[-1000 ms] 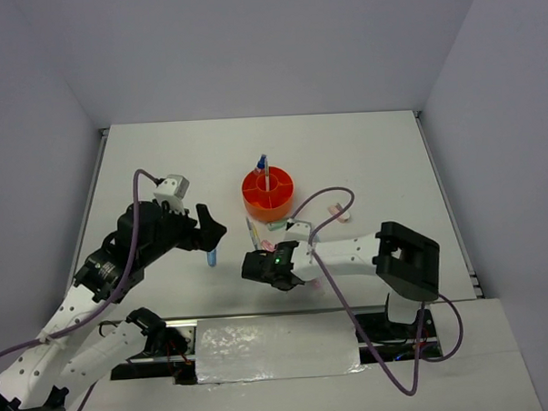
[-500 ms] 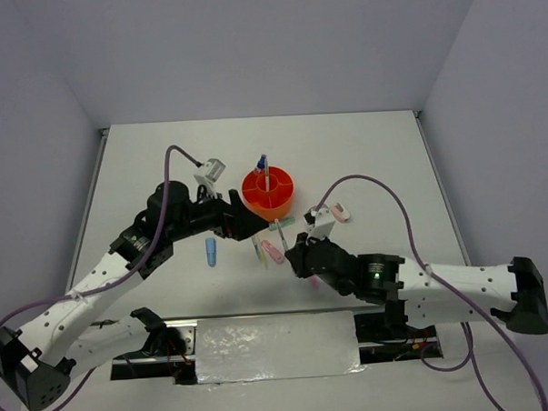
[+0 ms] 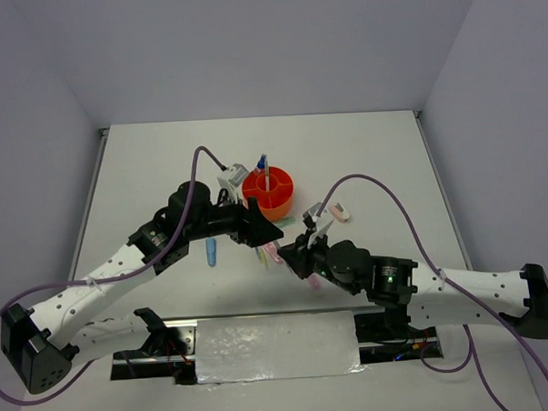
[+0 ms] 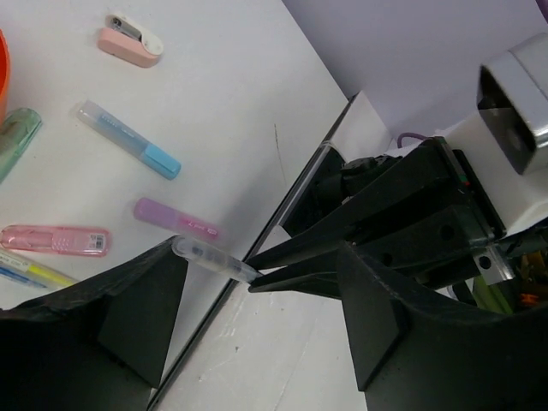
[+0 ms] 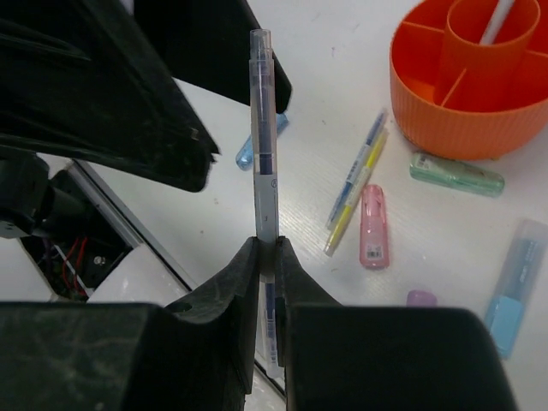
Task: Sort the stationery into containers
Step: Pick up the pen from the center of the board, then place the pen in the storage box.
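Note:
My right gripper (image 5: 265,248) is shut on a thin clear pen (image 5: 264,145) and holds it above the table; it also shows in the top view (image 3: 294,250). My left gripper (image 4: 257,257) is open, and the pen's free end (image 4: 210,257) lies between its jaws without being clamped. In the top view the left gripper (image 3: 266,233) meets the right one just in front of the round orange organiser (image 3: 268,192), which has a white pen and a blue one standing in it. A pink marker (image 5: 372,227), a green marker (image 5: 455,174) and blue and yellow pens (image 5: 355,184) lie on the table.
A pink-white stapler (image 4: 128,41), a blue marker (image 4: 128,139) and a purple marker (image 4: 175,221) lie right of the organiser. Another blue marker (image 3: 211,252) lies under the left arm. The table's near edge (image 4: 282,201) and its metal rail are close by.
The left arm has swung in to the table's centre. The right gripper carries the clear pen up and left. The left gripper has moved right until its open jaws straddle the pen's end.

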`<state>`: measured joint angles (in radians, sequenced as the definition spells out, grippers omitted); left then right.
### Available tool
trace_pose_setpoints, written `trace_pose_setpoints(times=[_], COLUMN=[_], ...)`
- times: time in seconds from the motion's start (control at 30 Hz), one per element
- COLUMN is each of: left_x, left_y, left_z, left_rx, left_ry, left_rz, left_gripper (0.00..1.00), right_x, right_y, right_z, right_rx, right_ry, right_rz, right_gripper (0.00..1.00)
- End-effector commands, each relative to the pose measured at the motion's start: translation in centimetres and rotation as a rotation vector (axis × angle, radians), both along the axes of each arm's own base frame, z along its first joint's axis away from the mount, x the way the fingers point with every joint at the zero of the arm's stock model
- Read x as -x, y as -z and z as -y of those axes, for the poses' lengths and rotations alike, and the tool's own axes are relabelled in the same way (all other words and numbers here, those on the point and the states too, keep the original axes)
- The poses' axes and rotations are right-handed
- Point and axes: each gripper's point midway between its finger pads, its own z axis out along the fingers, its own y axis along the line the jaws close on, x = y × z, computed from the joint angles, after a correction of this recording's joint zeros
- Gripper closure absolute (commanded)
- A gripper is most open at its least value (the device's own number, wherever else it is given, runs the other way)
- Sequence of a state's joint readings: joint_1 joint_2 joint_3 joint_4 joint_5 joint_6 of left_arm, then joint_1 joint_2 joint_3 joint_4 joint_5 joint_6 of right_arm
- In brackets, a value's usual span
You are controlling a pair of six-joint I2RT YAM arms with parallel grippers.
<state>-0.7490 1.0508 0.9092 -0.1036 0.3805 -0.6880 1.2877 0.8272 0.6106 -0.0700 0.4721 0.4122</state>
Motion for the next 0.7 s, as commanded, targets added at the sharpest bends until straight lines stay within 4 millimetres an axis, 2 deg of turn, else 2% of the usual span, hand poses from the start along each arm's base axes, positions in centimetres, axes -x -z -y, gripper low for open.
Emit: trace_pose_setpoints(times=[0.0,0.07,0.2,0.23,0.3,0.4,0.43,0.47,0.5,0.53,0.57,0.6,0.63,0.67], left_x=[-0.1,-0.1,-0.3,-0.3,-0.3,-0.6,-0.8,-1.0,-1.3,-2.3,-3.3,-4.4,-5.7,-7.9], left_y=[-2.3,-1.9,-1.6,-1.5,-1.7,-2.9,-3.1,-3.8,-3.8,-4.0,-4.6,-4.0,-4.2,-4.7], left_z=[0.8,0.8,1.0,1.2,1.4,1.7,1.6,1.6,1.5,1.1,0.7,-0.2,-1.0,-2.2], left_rx=[0.056,0.049,0.051,0.051,0.058,0.088,0.088,0.091,0.074,0.054,0.03,-0.029,-0.06,-0.1], left_ry=[0.025,0.026,0.029,0.038,0.044,0.049,0.046,0.038,0.028,-0.021,-0.068,-0.13,-0.204,-0.33], left_rz=[0.052,0.05,0.052,0.049,0.052,0.097,0.114,0.132,0.155,0.186,0.22,0.241,0.269,0.305], left_gripper=[0.19,0.2,0.3,0.46,0.7,0.93,0.98,1.0,1.0,1.0,1.0,1.0,1.0,1.0], right_x=[0.5,0.8,1.2,1.3,1.2,1.5,1.5,1.1,0.9,0.6,0.0,-0.2,-0.3,-0.7], right_y=[-2.8,-3.3,-3.3,-3.3,-3.0,-2.7,-2.4,-2.5,-2.3,-1.9,-2.6,-2.2,-2.8,-2.9], right_z=[-0.6,-0.7,-0.8,-0.8,-0.8,-1.0,-0.9,-0.5,0.1,0.7,2.0,3.0,4.3,5.3], right_rx=[-0.099,-0.118,-0.124,-0.123,-0.115,-0.108,-0.103,-0.11,-0.105,-0.101,-0.138,-0.132,-0.171,-0.201], right_ry=[-0.049,-0.071,-0.097,-0.101,-0.099,-0.121,-0.122,-0.091,-0.065,-0.033,0.037,0.073,0.105,0.163], right_rz=[0.072,0.085,0.091,0.093,0.09,0.097,0.096,0.092,0.086,0.077,0.072,0.061,0.061,0.046], right_gripper=[0.99,0.99,0.99,0.99,0.98,0.95,0.91,0.66,0.47,0.34,0.04,0.0,0.0,0.0])
